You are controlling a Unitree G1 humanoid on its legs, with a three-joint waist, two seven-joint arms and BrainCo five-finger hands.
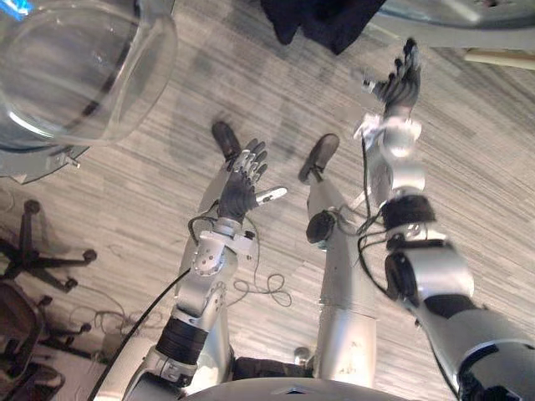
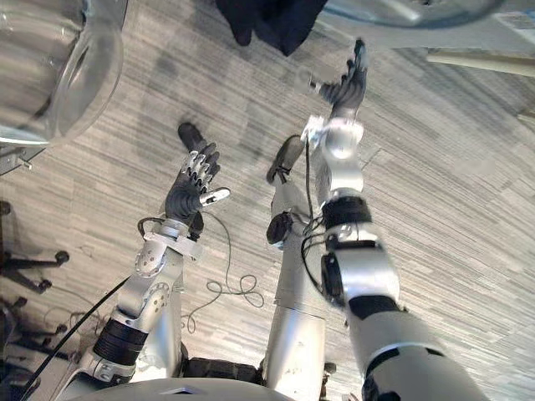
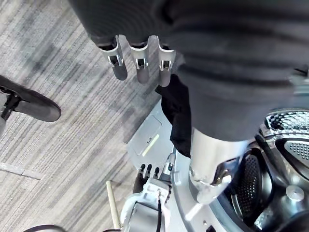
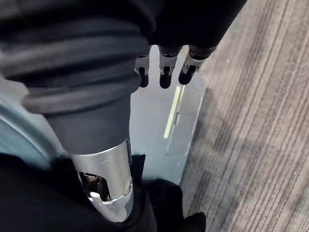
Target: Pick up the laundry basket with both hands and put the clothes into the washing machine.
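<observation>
Here, much is cut off by the picture edges. The dark clothes (image 1: 324, 20) show at the top border of the eye views. Their upper part is cropped, so I cannot tell if this is one piece or several. In the left wrist view the same dark cloth hangs at the mouth of the washing machine, beside the perforated drum (image 3: 282, 166). It hangs down over the front edge towards the machine's flat grey lower front panel. How far the cloth goes inside the drum is hidden by the thumb and wrist cover. Of the machine body, only a pale curved rim (image 1: 456, 23) can be seen in the eye views. The round glass door (image 1: 75, 67) stands open at the robot's left, with its outer side cropped.

By count there are two hands, one glass door, one drum, one dark bundle of clothes and one grey front panel. One wheeled office chair base (image 1: 46, 259) is at the left. A darker shape below it is too unclear to name.

The left hand (image 1: 238, 188) is low over the floor, with its fingers stretched, its thumb out to the side and nothing in it. The right hand (image 1: 399, 83) is raised near the rim, just beside the clothes and apart from them. Its fingers are also straight and it holds nothing.
</observation>
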